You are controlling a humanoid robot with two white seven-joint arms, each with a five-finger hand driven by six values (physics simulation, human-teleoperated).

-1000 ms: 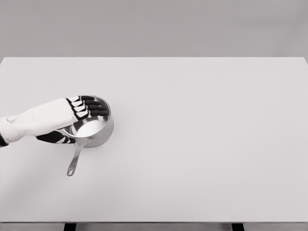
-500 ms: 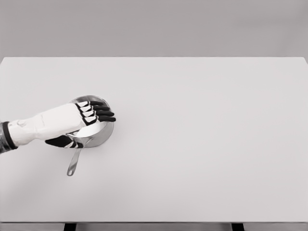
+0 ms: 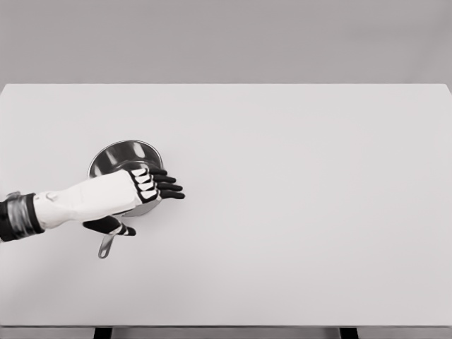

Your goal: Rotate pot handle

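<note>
Just one pot (image 3: 116,157), one handle (image 3: 106,246) — left hand (image 3: 134,191) over both

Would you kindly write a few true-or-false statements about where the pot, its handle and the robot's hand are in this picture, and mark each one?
1. The pot stands on the left part of the table. True.
2. The pot's handle points toward the table's far edge. False: it points toward the near edge, slightly leftward.
3. The left hand lies over the near side of the pot, fingers stretched to the right. True.
4. The right hand rests beside the pot. False: no right hand is in view.
5. The pot lies tipped on its side. False: it stands upright, opening upward.
</note>
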